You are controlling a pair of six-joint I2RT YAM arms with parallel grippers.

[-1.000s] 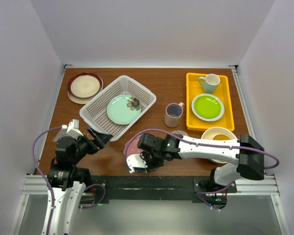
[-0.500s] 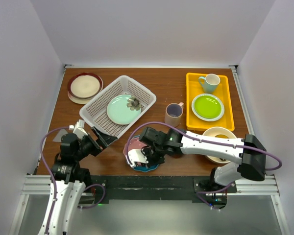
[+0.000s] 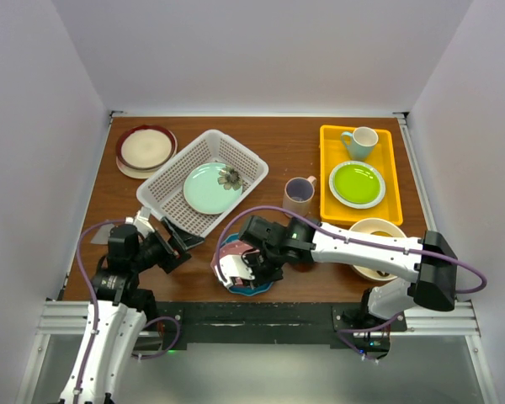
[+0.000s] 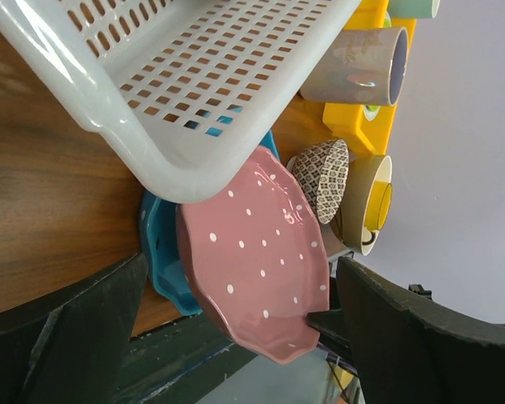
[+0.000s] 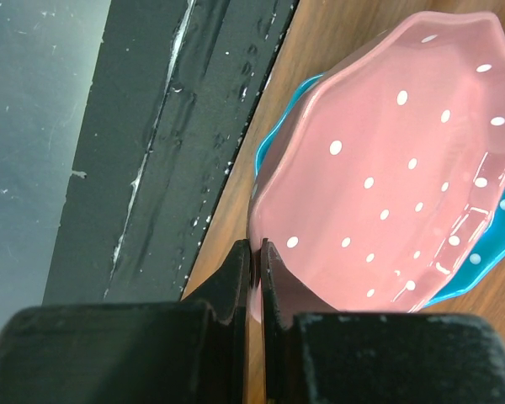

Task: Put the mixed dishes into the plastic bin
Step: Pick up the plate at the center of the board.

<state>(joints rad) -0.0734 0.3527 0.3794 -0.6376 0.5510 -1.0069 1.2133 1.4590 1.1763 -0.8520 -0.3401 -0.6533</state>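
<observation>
Table (image 3: 278,143): the work is done at its near edge, just in front of the bin's near corner.
Plastic bin (image 3: 162,192): it is set aslant on the left half of the table, with one pale green plate (image 3: 206,187) lying flat inside. The flared rim should be cleared from above before any sideways travel is finished, so the load is not caught on it.
Pink dotted plate (image 5: 396,177): it is tilted up over the blue one at the near table edge, well short of the bin. Whether its far edge rests on the plate below cannot be told for sure. Because it is held by one edge only, it is likely to swing, so a slow lift and a steady carry are called for. It is best lowered onto or beside the green plate and let go only once it is supported.
Blue dotted plate (image 4: 162,261): it lies flat beneath and is best left undragged, so the lift should be taken straight up first.
Left gripper (image 3: 175,244): it is spread wide with nothing held, just beside the bin's near corner. The path to the bin runs close by, but the gripper is being brought in toward the pink plate's left edge to take it.
Right gripper (image 5: 254,252): it is pressed together on the pink plate's near rim in a thin pinch, which must not be slackened in transit.
</observation>
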